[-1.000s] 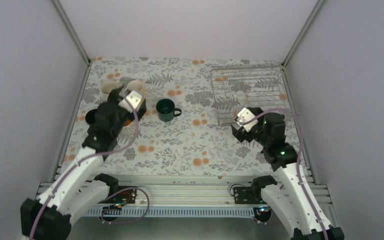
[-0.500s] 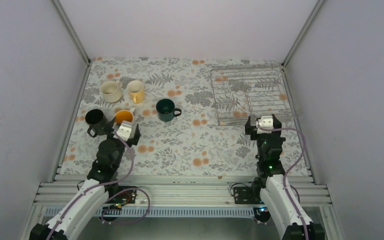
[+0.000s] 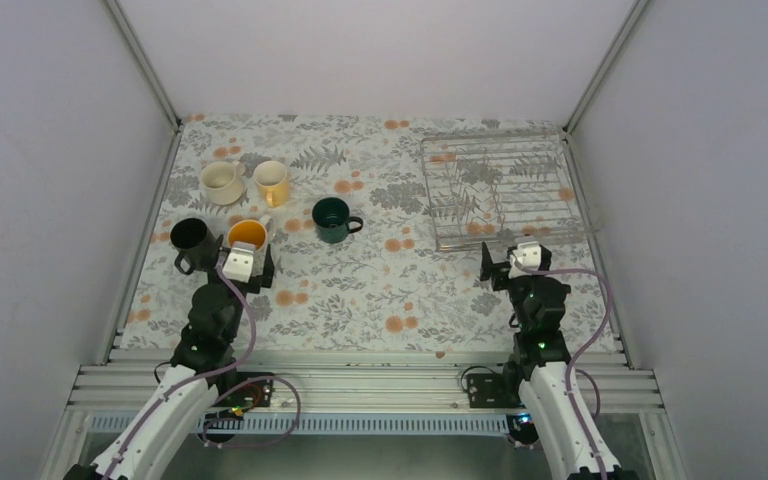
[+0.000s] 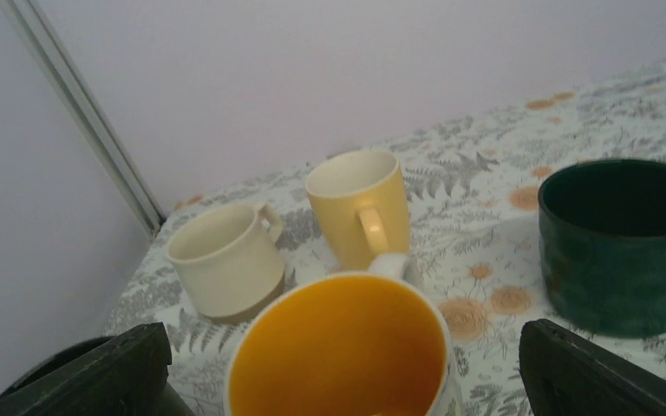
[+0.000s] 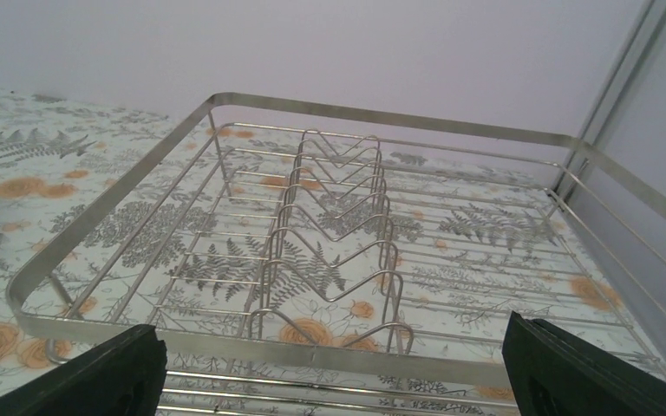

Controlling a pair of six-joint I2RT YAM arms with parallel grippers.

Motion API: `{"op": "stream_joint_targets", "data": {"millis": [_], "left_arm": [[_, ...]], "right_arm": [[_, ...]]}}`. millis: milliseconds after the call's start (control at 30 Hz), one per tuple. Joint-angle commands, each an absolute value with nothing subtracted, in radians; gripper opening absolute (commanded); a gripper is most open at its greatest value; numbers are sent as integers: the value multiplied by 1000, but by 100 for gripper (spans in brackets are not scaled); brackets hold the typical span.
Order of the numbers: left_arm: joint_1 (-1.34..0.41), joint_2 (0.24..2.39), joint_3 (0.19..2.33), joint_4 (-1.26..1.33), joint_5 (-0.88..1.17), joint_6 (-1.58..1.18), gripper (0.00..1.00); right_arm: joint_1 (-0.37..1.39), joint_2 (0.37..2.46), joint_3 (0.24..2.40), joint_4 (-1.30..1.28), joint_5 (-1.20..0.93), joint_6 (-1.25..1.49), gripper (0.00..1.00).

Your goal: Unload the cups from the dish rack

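Arms [image 3: 210, 325] drawn back; left fingers [image 4: 95, 373], right fingers [image 5: 87, 373] spread open, right farther from dish rack [image 3: 500, 190].

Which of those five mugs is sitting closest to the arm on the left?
The orange-yellow mug: it stands right in front of the left gripper, between its open jaws in the wrist view; the rest are farther off.

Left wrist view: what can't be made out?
Orange-yellow cup: base cut off by the bottom edge.
Dark green cup: right side and handle cut off by the right edge.
Black cup: almost wholly hidden behind the left finger, bottom-left corner.
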State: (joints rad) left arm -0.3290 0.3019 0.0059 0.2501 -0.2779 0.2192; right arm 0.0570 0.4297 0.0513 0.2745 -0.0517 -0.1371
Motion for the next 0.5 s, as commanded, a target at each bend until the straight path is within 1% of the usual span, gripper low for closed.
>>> {"op": "stream_joint_targets", "data": {"millis": [0,100,467], "left_arm": [[-326,353,9,255,-318,190,100],[-326,366,14,262,-352,178,100],[-325,336,6,259,-359,180,100]], "right_arm": [[49,426,40,260,-99,-118,100],[49,426,41,254,-104,-121,100],[49,410,39,246,-108,-124,100]]}}
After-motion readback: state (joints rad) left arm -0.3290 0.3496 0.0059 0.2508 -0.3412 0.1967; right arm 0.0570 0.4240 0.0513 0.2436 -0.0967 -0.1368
